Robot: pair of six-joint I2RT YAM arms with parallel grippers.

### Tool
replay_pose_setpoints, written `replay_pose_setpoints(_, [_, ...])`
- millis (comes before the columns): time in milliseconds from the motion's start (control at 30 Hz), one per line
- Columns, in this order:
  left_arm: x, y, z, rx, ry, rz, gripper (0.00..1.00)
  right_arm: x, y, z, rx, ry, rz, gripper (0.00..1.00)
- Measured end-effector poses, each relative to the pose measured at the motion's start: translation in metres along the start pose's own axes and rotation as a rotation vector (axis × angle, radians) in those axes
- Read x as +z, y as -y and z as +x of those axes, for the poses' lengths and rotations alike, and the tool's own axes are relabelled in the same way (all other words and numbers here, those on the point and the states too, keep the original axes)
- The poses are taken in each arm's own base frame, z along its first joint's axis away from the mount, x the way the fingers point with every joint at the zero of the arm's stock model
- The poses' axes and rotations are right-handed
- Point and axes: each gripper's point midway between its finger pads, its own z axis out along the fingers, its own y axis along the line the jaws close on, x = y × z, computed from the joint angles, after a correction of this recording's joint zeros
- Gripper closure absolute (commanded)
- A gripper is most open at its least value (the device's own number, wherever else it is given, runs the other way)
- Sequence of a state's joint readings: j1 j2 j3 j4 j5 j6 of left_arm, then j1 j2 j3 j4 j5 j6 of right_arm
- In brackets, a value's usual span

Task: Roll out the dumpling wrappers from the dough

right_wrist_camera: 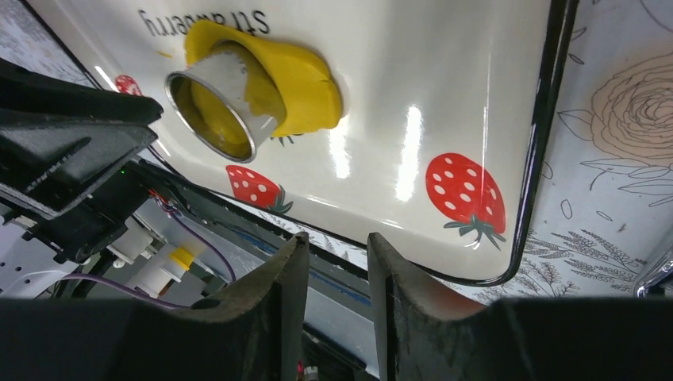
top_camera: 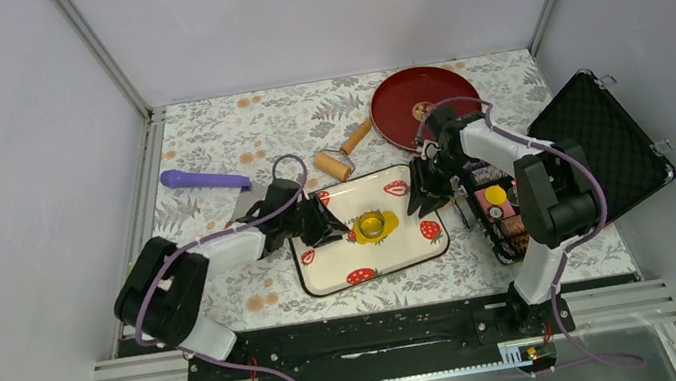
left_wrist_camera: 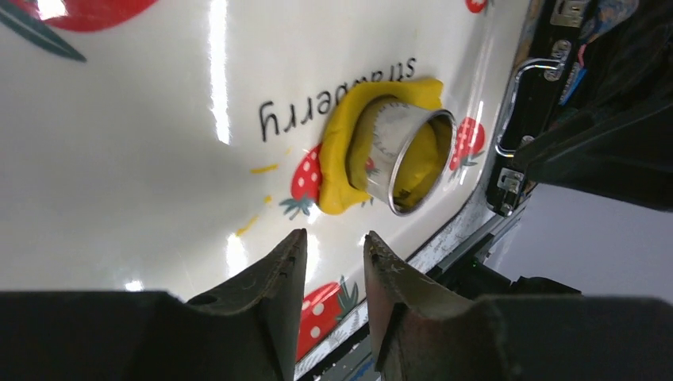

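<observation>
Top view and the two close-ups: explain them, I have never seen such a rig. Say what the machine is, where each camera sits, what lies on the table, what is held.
Two robot arms are bolted at the near edge of the table. The wide picture looks down from above and behind them; each close-up comes from a wrist camera, the dark prongs at its bottom being that arm's own fingers. On the strawberry-print tray lies flattened yellow dough with a metal ring cutter standing on it. Nearby: a rolling pin, a red plate, a purple tool, an open black case. The left gripper and right gripper flank the dough, slightly open, holding nothing.
</observation>
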State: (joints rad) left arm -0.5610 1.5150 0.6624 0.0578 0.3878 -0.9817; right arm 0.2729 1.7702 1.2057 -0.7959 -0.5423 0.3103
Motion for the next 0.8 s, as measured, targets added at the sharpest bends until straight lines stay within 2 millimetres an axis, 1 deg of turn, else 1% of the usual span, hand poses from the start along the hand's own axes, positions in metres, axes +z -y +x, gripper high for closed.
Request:
replay_pose_setpoints(100, [0.011,-0.009,0.002,-0.011,-0.017,-0.013,0.72,0.008,0.007,0.004,0.013,-0.022,0.006,0.58])
replay_pose_setpoints(200, [0.021,-0.018,0.004,-0.023,-0.039,-0.035,0.75,0.013,0.01,0.006,0.02,-0.032,0.01,0.58])
replay_pose_setpoints(233, [0.023,-0.018,0.006,-0.027,-0.052,-0.032,0.76,0.015,0.011,0.006,0.021,-0.033,0.011,0.57])
replay_pose_setpoints(333, [0.029,-0.013,0.002,-0.018,-0.054,-0.016,0.79,0.018,0.013,0.006,0.02,-0.032,0.01,0.57])
replay_pose_setpoints(467, [0.032,-0.012,0.003,-0.007,-0.062,-0.013,0.83,0.021,0.016,0.006,0.022,-0.035,0.011,0.57])
replay_pose_setpoints(600, [0.036,-0.011,0.006,0.001,-0.073,-0.013,0.84,0.025,0.018,0.007,0.025,-0.039,0.013,0.57])
replay_pose_setpoints(800, [0.043,-0.004,0.008,0.016,-0.087,-0.001,0.86,0.025,0.018,0.006,0.024,-0.038,0.012,0.57])
